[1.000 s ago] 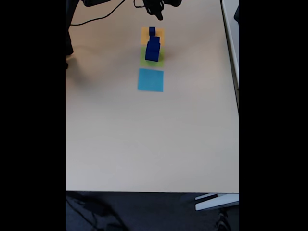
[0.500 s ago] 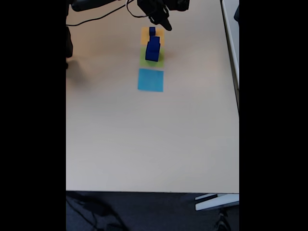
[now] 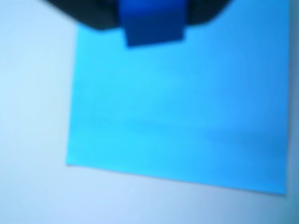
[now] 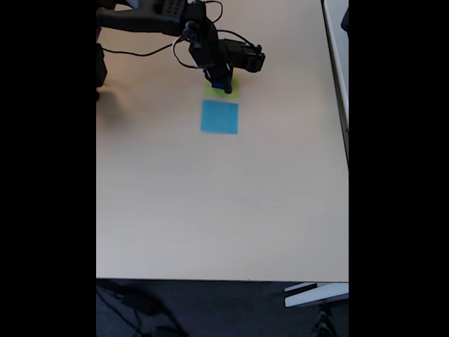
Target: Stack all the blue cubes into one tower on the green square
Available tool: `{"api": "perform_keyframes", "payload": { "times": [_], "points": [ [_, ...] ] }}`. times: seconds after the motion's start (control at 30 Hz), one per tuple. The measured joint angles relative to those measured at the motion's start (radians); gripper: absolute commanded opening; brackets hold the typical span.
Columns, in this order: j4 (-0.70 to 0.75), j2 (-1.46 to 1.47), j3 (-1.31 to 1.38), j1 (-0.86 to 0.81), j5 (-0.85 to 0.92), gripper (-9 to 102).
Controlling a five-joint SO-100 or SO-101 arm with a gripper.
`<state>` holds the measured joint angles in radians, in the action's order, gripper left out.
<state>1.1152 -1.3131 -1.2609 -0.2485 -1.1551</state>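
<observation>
Blue cubes (image 4: pixel 222 83) stacked on green square (image 4: pixel 223 90) near far end of table (image 4: pixel 210 210) in fixed view, mostly hidden behind arm; only a sliver of dark blue visible under the black gripper (image 4: pixel 226 83). Can't count cubes in stack from here. In wrist view, a dark blue block face (image 3: pixel 152 23) at top edge, w/ dark shapes either side, blurred. Finger state: nearly closed, pinching a dark blue cube in wrist view; too small in fixed view.

Light-blue square (image 3: pixel 182 107) flat on table, just in front of green square, nothing on it in either view. Cable looping behind arm (image 4: pixel 151 20) near top edge.

Judgement: probably working at the stack itself, about to place the held cube. To do it well: come down straight, keep cube faces square to the one below, centre it before letting go, open slowly, lift straight up w/o dragging sideways. Risk: a wrist nudge could topple the stack, since upper cubes are smaller & lighter
</observation>
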Motion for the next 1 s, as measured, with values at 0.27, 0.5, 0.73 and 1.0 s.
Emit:
{"api": "perform_keyframes", "payload": {
  "times": [0.27,0.5,0.73,1.0],
  "points": [
    [-0.089,0.106,-0.011,-0.026,0.028,0],
    [-0.206,0.164,-0.107,-0.02,0.018,0],
    [-0.313,0.164,-0.247,-0.023,-0.005,0],
    [-0.33,0.164,-0.262,-0.046,-0.003,0]
  ]
}}
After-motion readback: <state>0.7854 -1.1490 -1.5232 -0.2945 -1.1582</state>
